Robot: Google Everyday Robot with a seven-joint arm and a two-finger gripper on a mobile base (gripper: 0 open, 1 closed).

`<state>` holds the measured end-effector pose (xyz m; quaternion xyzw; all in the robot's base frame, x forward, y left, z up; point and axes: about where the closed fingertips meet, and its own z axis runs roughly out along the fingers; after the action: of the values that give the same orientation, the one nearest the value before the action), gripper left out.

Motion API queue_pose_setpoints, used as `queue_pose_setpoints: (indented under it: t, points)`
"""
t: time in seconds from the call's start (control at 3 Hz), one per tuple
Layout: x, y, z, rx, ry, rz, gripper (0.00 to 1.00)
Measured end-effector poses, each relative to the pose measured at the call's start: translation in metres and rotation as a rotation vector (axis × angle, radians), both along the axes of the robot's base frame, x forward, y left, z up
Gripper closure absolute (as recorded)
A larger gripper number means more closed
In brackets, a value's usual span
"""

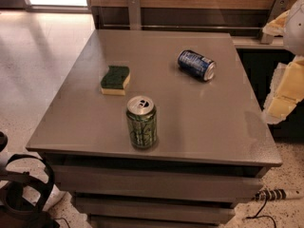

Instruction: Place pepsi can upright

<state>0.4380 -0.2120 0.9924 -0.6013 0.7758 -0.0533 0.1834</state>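
Observation:
The pepsi can [196, 64] is dark blue with white and light-blue markings. It lies on its side at the back right of the grey table [204, 127], with its silver end facing front right. Part of my arm [286, 87], white and pale yellow, shows at the right edge beside the table, well clear of the can. My open gripper is in view there.
A green patterned can [141, 122] stands upright near the table's front middle. A green and yellow sponge [115, 80] lies at the left middle. A wall rail runs behind the table. Black gear [21, 194] sits on the floor at the lower left, and a power strip [278, 194] at the lower right.

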Motion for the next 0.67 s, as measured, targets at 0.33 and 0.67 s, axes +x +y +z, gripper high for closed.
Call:
queue_pose_setpoints:
  t: [0.33, 0.67]
  points:
    - [0.000, 0.000, 0.000, 0.000, 0.000, 0.000, 0.00]
    - [0.020, -0.007, 0.008, 0.033, -0.008, -0.017, 0.00]
